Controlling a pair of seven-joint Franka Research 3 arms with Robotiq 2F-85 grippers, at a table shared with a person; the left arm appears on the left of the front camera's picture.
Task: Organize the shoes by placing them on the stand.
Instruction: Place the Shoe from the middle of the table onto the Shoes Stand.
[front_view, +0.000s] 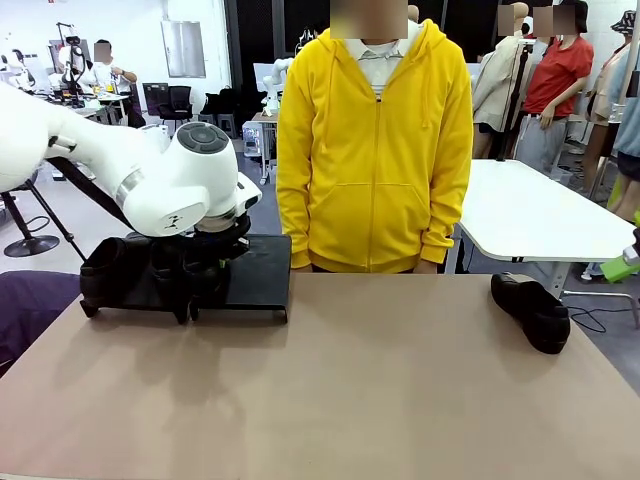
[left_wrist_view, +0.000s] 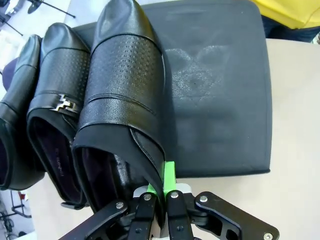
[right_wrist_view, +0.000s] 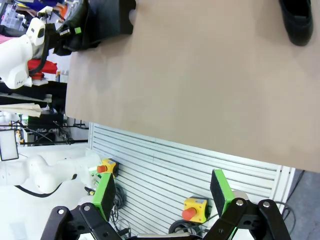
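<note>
My left gripper is shut on the heel rim of a black perforated shoe. This shoe sits over the black stand, toe pointing away from me. Two more black shoes lie to its left on the stand, one with a metal buckle and one at the edge. In the front view the left arm covers the stand at the table's far left. Another shoe lies on the table at the far right, also seen in the right wrist view. My right gripper hangs open and empty off the table's edge.
A person in a yellow hoodie stands at the far side of the tan table, hands out of sight. The stand's right half is bare. A slatted wall with yellow emergency-stop boxes lies below the right gripper.
</note>
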